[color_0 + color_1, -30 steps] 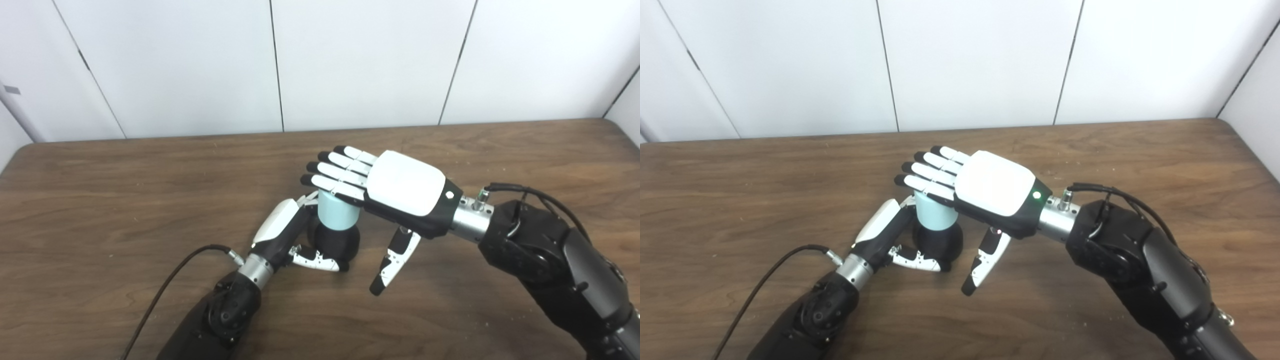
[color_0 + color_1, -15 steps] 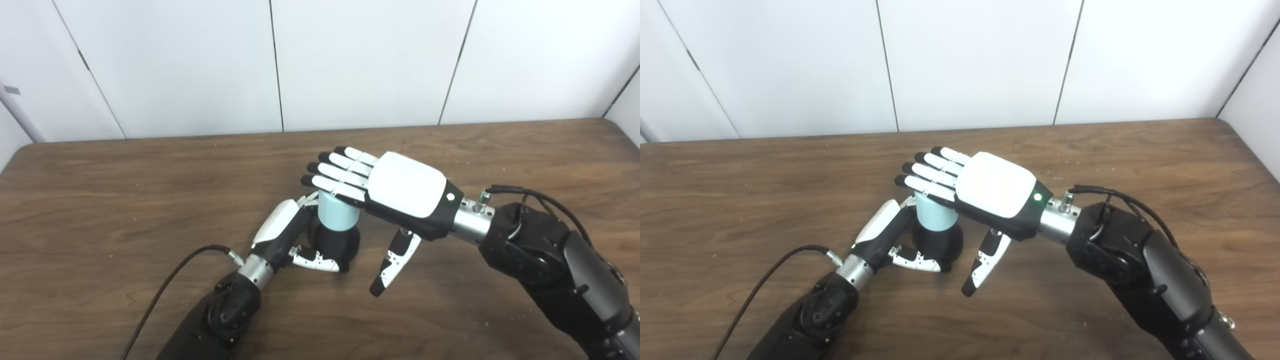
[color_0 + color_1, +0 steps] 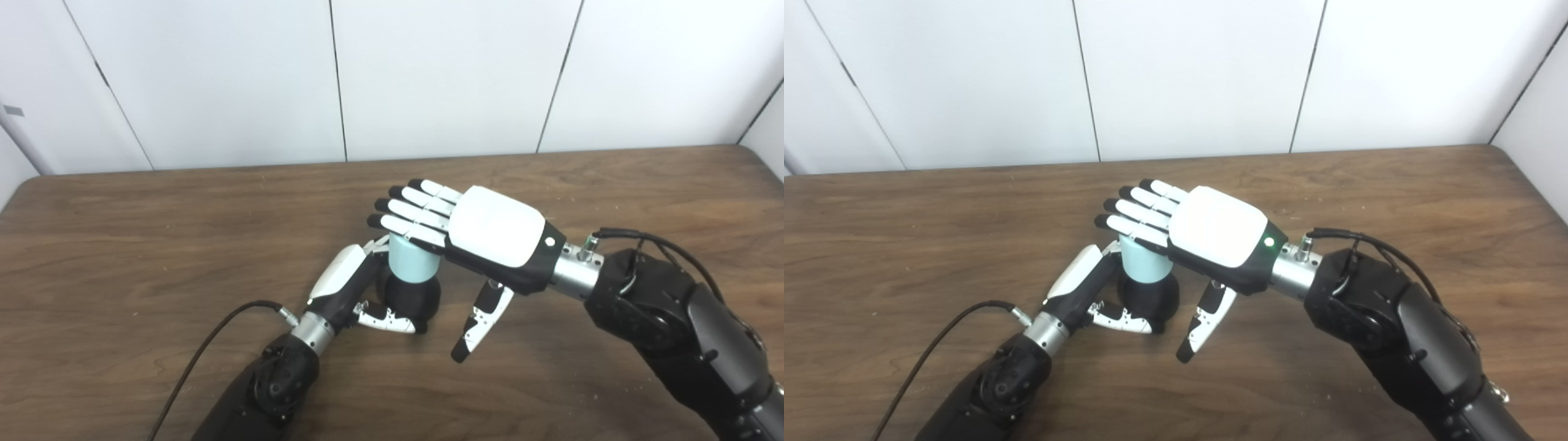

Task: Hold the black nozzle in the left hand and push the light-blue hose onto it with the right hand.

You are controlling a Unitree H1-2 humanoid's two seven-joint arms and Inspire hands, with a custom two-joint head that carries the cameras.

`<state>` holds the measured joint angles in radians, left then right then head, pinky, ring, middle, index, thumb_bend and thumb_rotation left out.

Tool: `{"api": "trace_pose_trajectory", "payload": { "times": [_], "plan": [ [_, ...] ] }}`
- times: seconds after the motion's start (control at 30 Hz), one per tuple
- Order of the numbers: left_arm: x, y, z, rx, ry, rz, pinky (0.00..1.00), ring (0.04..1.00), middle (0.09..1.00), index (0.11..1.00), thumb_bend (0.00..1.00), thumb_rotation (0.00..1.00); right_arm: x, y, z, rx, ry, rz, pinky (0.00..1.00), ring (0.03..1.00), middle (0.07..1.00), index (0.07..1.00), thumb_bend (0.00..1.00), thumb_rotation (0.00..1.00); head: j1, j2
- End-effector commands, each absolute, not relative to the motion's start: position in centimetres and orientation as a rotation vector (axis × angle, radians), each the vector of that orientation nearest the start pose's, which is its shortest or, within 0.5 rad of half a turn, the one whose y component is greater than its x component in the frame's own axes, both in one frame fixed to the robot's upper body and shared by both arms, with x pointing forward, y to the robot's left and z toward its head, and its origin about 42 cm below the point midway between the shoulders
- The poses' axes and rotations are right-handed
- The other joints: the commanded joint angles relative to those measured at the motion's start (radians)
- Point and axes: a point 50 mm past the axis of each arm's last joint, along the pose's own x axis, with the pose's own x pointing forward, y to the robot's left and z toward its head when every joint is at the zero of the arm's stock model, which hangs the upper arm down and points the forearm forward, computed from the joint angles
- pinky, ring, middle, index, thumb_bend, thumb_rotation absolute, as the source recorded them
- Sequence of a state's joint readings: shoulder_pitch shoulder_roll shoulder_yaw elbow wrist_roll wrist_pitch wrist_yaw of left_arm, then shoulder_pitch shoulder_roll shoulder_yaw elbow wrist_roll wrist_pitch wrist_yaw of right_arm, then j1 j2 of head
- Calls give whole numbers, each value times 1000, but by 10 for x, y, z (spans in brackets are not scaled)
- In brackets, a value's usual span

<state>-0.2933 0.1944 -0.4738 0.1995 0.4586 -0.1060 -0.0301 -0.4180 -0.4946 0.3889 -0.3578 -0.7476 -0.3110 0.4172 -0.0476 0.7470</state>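
A: Black nozzle (image 3: pixel 411 300), left eye view: it stands on the wooden table (image 3: pixel 122 245), the left hand (image 3: pixel 343 283) at its 9 o'clock, fingers closed round the base. The light-blue hose (image 3: pixel 414 262) sits upright on top.

B: And the right hand (image 3: pixel 471 229)?

A: Right eye view: right hand (image 3: pixel 1197 229) lies flat over the hose (image 3: pixel 1144 262), fingers straight and spread, thumb hanging toward 6 o'clock, holding nothing. The hose looks light, stiff and smooth; pressing its top rim seems best.
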Motion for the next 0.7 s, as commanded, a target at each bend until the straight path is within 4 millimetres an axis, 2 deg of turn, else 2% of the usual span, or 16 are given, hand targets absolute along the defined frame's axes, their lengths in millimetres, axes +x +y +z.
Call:
{"api": "trace_pose_trajectory", "payload": {
  "times": [0.0, 0.67],
  "plan": [
    [291, 143, 40, 777, 11, -667, 1000, 962, 814, 483, 503, 85, 315, -180, 244, -1463, -754, 867, 1000, 1000, 1000, 992, 991, 569, 0, 3],
    [291, 144, 40, 773, 13, -668, 1000, 962, 813, 483, 503, 85, 316, -183, 241, -1476, -764, 885, 1000, 1000, 1000, 992, 989, 568, 0, 7]
  ]
}}
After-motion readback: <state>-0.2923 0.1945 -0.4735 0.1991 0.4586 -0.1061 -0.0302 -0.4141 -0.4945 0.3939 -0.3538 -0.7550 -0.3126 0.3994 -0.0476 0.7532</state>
